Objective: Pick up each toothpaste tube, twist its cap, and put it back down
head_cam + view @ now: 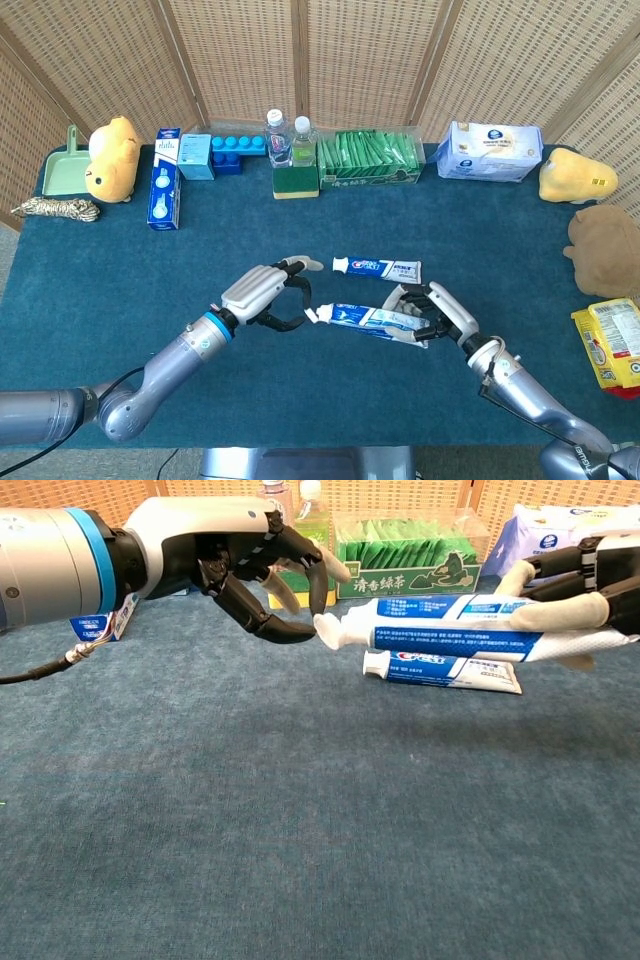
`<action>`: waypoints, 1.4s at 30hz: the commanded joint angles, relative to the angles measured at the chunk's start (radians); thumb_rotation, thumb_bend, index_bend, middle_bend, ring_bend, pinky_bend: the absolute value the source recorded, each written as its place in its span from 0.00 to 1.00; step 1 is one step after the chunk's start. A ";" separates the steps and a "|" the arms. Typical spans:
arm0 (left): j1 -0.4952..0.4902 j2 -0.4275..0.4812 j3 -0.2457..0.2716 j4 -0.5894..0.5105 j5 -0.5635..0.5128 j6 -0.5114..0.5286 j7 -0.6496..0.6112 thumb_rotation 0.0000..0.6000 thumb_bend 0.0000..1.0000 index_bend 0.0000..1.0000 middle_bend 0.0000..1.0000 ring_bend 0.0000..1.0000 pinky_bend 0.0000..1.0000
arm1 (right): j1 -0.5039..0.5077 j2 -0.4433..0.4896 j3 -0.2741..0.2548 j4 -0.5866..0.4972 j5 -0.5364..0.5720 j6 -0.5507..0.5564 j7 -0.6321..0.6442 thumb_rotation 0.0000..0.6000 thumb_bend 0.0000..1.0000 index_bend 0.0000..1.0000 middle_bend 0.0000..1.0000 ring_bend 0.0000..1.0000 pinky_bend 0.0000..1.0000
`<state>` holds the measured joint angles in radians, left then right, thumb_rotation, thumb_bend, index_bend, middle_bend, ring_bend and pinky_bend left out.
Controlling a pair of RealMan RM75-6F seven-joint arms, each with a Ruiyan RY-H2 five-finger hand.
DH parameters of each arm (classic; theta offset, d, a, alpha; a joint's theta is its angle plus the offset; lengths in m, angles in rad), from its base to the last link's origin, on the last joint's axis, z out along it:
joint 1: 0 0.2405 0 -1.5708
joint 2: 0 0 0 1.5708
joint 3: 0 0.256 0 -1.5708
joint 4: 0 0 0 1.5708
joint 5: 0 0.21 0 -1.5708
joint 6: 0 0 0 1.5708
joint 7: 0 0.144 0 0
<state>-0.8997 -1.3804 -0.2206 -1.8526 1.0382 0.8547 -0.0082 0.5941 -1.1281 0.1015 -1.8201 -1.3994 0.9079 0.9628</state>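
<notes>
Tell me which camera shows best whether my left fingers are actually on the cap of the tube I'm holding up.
Chest view: it looks side-on at the white cap, with the left hand fingertips curled right at it; contact looks likely but isn't certain. The right hand holds the toothpaste tube. The head view shows the cap small from above, partly hidden under the fingers.
</notes>
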 commanded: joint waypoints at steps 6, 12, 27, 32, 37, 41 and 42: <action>0.008 0.000 0.004 -0.005 0.007 0.004 0.000 1.00 0.29 0.53 0.17 0.11 0.23 | -0.011 0.000 0.021 -0.005 0.031 -0.003 -0.012 1.00 0.55 0.88 0.71 0.67 0.76; 0.014 0.005 0.006 -0.014 0.019 0.010 0.001 1.00 0.29 0.50 0.16 0.11 0.23 | -0.016 0.003 0.037 -0.011 0.047 -0.003 -0.022 1.00 0.55 0.87 0.71 0.67 0.76; 0.013 0.005 -0.020 -0.005 0.010 0.004 -0.025 1.00 0.29 0.35 0.12 0.08 0.24 | -0.020 0.005 0.033 -0.032 -0.007 -0.016 -0.022 1.00 0.55 0.87 0.71 0.67 0.76; 0.001 -0.007 -0.016 0.000 0.000 -0.013 -0.013 1.00 0.29 0.35 0.12 0.08 0.24 | -0.024 0.010 0.038 -0.039 0.007 -0.012 -0.034 1.00 0.55 0.87 0.71 0.67 0.76; -0.004 -0.004 -0.012 -0.005 -0.009 -0.021 -0.002 1.00 0.29 0.36 0.12 0.07 0.24 | -0.029 0.014 0.046 -0.044 0.018 -0.010 -0.035 1.00 0.55 0.87 0.71 0.67 0.76; -0.004 0.000 -0.009 -0.008 -0.015 -0.021 0.004 1.00 0.29 0.37 0.12 0.07 0.23 | -0.030 0.018 0.050 -0.047 0.018 -0.011 -0.029 1.00 0.55 0.87 0.71 0.67 0.76; -0.004 0.000 -0.008 -0.009 -0.016 -0.021 0.005 1.00 0.29 0.38 0.12 0.07 0.23 | -0.030 0.019 0.051 -0.047 0.018 -0.011 -0.027 1.00 0.55 0.87 0.71 0.67 0.76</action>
<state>-0.9041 -1.3804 -0.2292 -1.8610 1.0225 0.8334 -0.0035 0.5639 -1.1097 0.1521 -1.8668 -1.3813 0.8970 0.9351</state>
